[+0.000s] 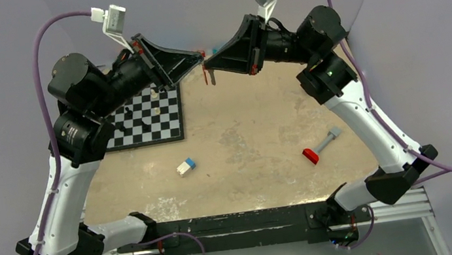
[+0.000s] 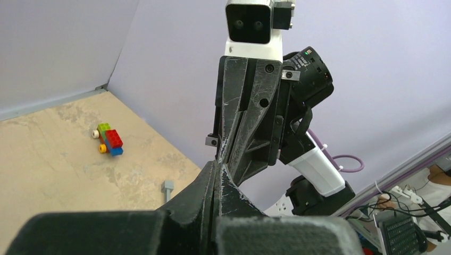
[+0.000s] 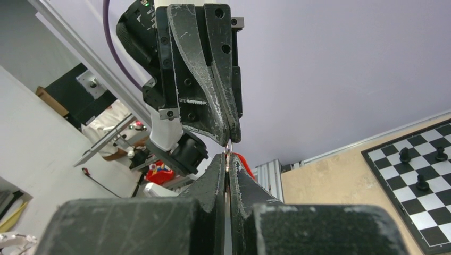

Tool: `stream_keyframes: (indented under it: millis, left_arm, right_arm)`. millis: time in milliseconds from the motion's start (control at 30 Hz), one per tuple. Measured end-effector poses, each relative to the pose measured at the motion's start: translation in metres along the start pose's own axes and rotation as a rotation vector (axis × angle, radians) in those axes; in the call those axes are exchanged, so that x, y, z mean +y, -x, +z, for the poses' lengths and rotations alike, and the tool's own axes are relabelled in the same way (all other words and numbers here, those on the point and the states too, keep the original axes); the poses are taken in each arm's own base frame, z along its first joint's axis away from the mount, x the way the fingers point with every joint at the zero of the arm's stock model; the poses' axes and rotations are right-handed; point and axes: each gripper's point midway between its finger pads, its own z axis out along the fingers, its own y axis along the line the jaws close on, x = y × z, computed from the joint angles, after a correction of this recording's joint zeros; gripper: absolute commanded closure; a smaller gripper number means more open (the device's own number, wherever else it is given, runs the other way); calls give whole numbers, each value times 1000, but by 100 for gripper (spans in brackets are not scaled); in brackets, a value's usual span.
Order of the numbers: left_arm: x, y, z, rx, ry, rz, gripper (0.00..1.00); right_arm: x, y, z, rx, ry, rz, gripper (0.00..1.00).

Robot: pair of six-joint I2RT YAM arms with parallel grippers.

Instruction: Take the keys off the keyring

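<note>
Both grippers meet tip to tip in mid-air over the back of the table. A small silver keyring (image 3: 228, 145) bridges the gap between them. My left gripper (image 2: 219, 166) is shut, its fingertips (image 3: 233, 137) pinching the ring's top. My right gripper (image 3: 227, 158) is also shut, with a thin strip of metal from the ring clamped in its jaws. A red key (image 1: 208, 76) hangs below the tips and shows as a red edge (image 3: 243, 160) beside my right finger. In the top view the left gripper (image 1: 199, 56) and the right gripper (image 1: 210, 64) touch noses. A grey key hangs beside the red one.
A chessboard (image 1: 170, 127) with a few pieces lies back left, under the left arm. A blue-and-white block (image 1: 186, 166) sits mid-table, and a red block with a grey peg (image 1: 320, 147) lies to the right. A small brick car (image 2: 109, 141) rests near the back wall.
</note>
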Motion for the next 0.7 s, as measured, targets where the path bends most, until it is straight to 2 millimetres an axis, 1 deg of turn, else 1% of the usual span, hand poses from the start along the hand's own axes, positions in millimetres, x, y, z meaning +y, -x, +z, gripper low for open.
stream_keyframes:
  millis: [267, 567, 700]
  left_arm:
    - [1, 5, 2, -50, 8, -10, 100]
    - [3, 7, -3, -113, 45, -36, 100]
    - [4, 10, -5, -141, 65, -46, 100]
  right_arm:
    - [0, 5, 1, -26, -9, 12, 100]
    - [0, 8, 2, -44, -14, 26, 100]
    - [0, 14, 3, -71, -14, 25, 100]
